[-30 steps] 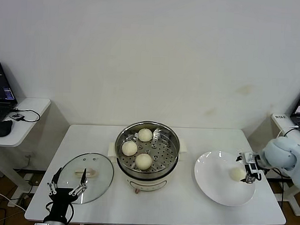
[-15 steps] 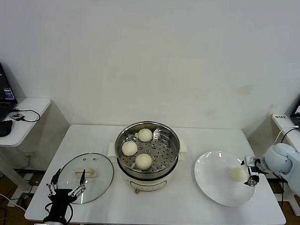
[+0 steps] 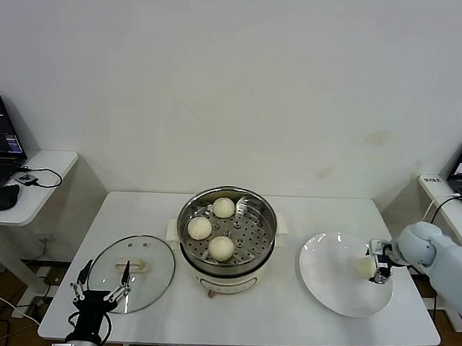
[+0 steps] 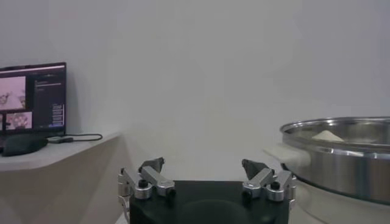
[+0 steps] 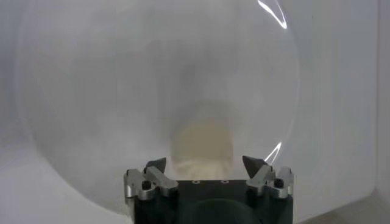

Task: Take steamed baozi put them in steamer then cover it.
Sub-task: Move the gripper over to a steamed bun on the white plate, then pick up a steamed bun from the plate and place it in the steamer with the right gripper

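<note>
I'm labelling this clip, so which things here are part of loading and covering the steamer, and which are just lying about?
Part of the job:
- steamer, three baozi inside
- last baozi on the white plate, between the right gripper jaws
- glass lid, near the idle left gripper

Lying about:
- laptop
- mouse

Steamer (image 3: 227, 236) sits mid-desk (image 3: 286, 313) with three steamed baozi (image 3: 222, 248) on its tray. Glass lid (image 3: 135, 272) lies flat to its left, left gripper (image 3: 102, 287) at the lid's front edge. Plate (image 3: 330, 281) lies to its right, carrying a fourth baozi (image 3: 364, 265) between the right gripper's (image 3: 378, 264) jaws.
</note>
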`<action>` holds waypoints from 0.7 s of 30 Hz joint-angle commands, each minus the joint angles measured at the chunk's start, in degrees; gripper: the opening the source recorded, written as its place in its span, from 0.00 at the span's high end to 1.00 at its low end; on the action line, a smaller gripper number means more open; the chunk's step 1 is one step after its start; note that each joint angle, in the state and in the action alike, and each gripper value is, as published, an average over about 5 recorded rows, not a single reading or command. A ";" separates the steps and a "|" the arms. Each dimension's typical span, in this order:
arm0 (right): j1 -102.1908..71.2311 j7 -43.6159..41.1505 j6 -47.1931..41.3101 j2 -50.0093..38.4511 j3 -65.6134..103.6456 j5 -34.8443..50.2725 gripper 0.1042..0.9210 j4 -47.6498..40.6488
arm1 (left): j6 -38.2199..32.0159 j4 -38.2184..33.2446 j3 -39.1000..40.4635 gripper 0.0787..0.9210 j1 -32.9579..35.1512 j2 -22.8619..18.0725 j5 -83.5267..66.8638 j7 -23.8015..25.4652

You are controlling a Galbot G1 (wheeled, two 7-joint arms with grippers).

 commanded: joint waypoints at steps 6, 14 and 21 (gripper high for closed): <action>-0.54 -0.41 -0.34 2.39 0.58 -0.78 0.27 -1.97 | -0.02 0.07 -0.02 0.12 0.02 -0.10 -0.01 -0.01; 2.07 -1.65 -0.84 0.29 -0.55 0.27 0.40 0.37 | -0.06 -0.09 -0.09 0.12 0.13 -0.15 -0.04 -0.01; 11.19 -3.21 -2.96 -4.69 -7.53 5.60 0.42 7.36 | -0.03 -0.22 0.06 0.12 -0.10 -0.12 -0.05 -0.02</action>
